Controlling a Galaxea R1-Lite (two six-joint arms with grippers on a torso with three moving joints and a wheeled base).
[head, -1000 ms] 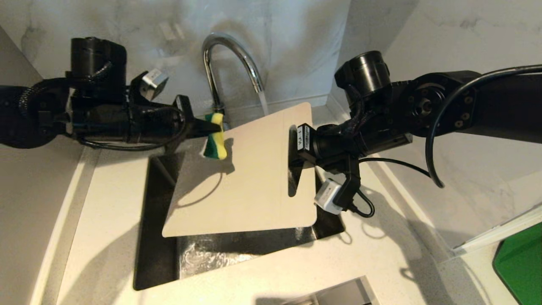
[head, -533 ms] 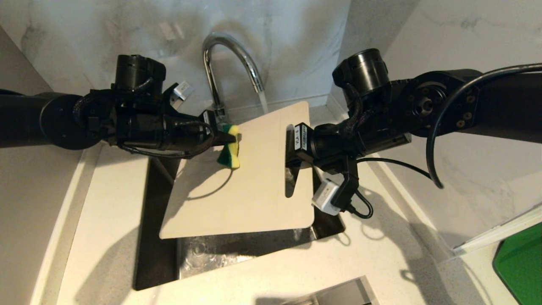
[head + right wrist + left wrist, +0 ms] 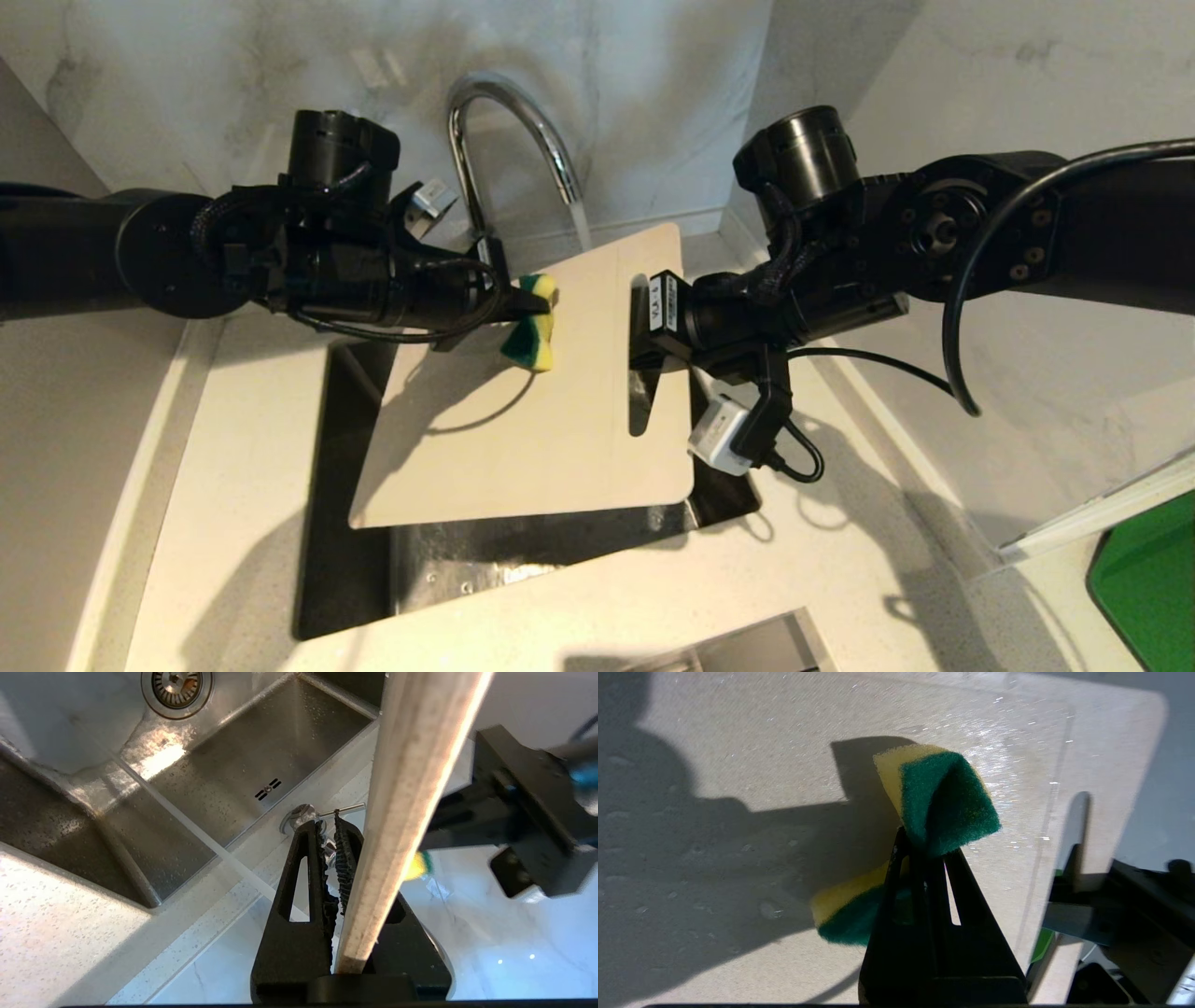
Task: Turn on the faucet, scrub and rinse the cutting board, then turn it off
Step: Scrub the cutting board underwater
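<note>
The cream-white cutting board (image 3: 523,429) hangs tilted over the sink, its wet face filling the left wrist view (image 3: 738,765). My right gripper (image 3: 642,322) is shut on its right edge by the slot handle; in the right wrist view the board's edge (image 3: 411,788) runs past that gripper (image 3: 331,835). My left gripper (image 3: 541,301) is shut on a yellow and green sponge (image 3: 530,329), pressed to the board's upper middle (image 3: 943,793). Behind stands the chrome faucet (image 3: 504,121), and its water (image 3: 579,219) falls behind the board into the sink. Its thin lever (image 3: 348,808) shows at the base.
Beneath the board the steel sink (image 3: 345,579) lies open, with its drain (image 3: 176,683) in the right wrist view. A pale speckled counter (image 3: 233,467) surrounds it, marble walls close in behind and at the right. A bright green flat thing (image 3: 1144,579) lies at the far right.
My left arm has carried the sponge rightward across the board's upper part, from its left edge toward the middle. The right gripper and board have barely shifted; water keeps running.
</note>
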